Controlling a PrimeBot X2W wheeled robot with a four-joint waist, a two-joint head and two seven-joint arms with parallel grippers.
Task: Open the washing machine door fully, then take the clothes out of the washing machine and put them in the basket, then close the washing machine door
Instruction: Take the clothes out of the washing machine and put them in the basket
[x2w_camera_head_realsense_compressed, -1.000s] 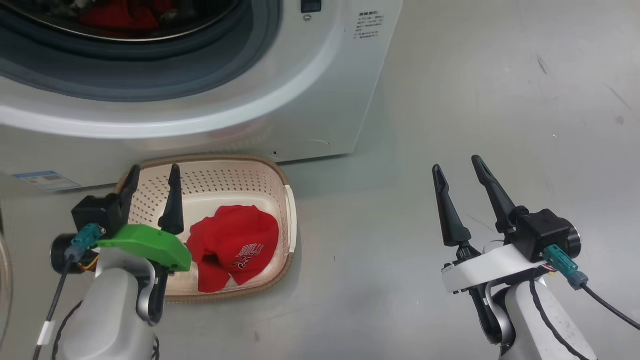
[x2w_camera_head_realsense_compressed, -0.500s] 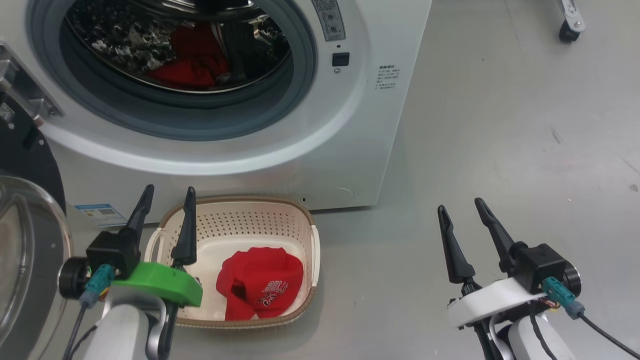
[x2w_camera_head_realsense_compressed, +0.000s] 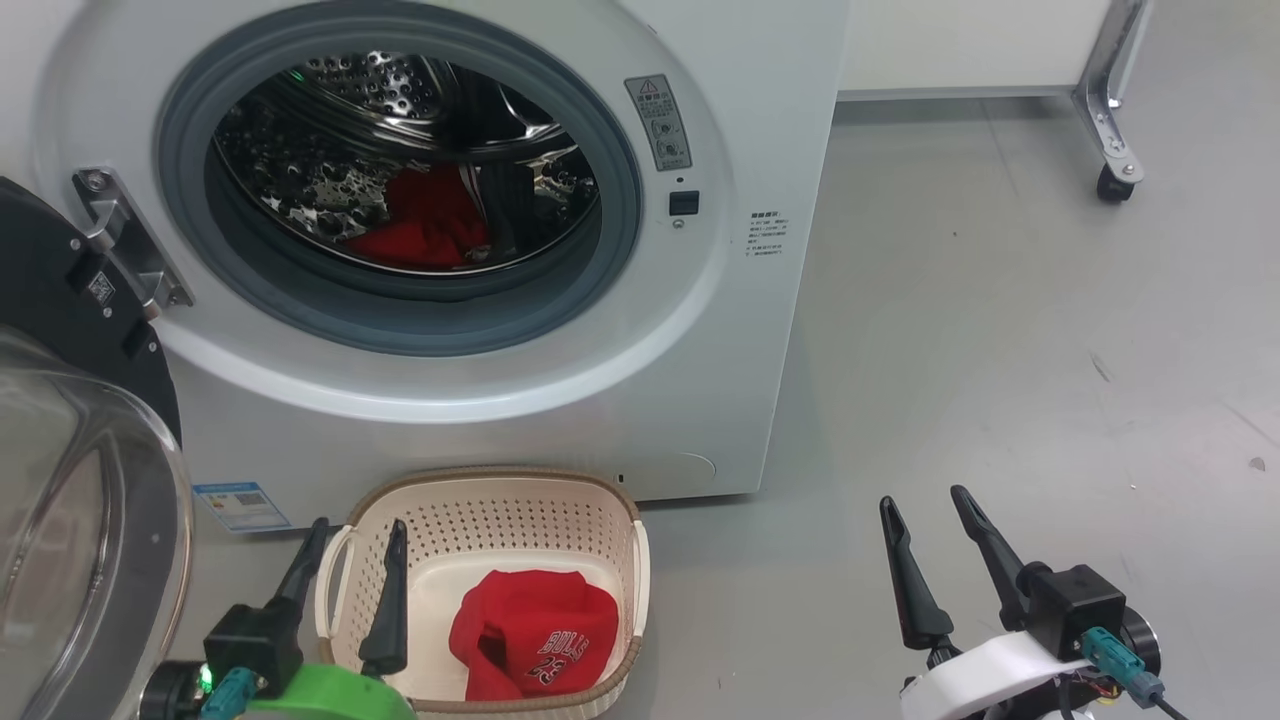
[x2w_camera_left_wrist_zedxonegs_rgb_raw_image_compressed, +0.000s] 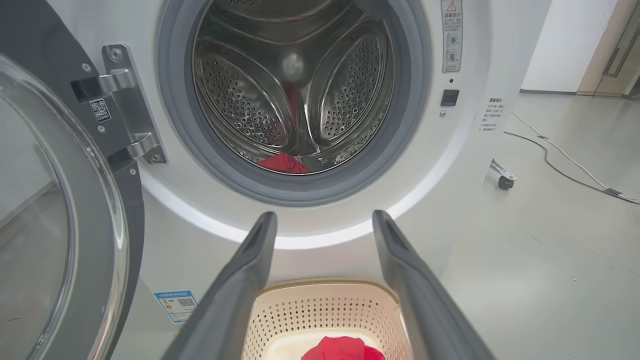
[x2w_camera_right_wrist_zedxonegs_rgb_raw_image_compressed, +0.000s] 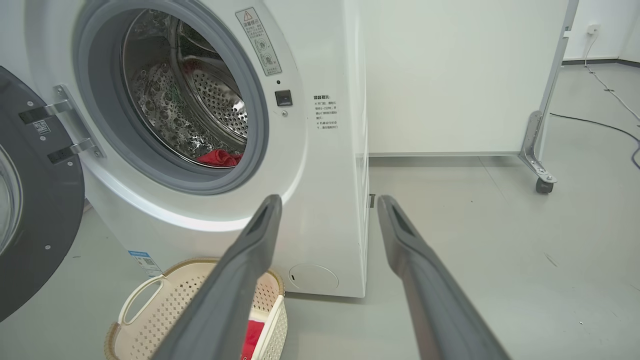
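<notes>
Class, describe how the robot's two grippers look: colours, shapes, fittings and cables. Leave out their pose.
Each gripper has two long, dark fingers that taper to points, set in a black block. The left gripper is mounted on a bright green bracket and carries a teal connector. The right gripper is mounted on a white bracket. Its teal plug leads into a dark cable.

A scuffed grey floor (x2w_camera_head_realsense_compressed: 1000, 320) runs back to a white panel (x2w_camera_right_wrist_zedxonegs_rgb_raw_image_compressed: 450, 75) on a metal leg (x2w_camera_head_realsense_compressed: 1105, 110) with a black caster (x2w_camera_head_realsense_compressed: 1110, 186), a thin cable (x2w_camera_left_wrist_zedxonegs_rgb_raw_image_compressed: 570, 177) trailing nearby.
</notes>
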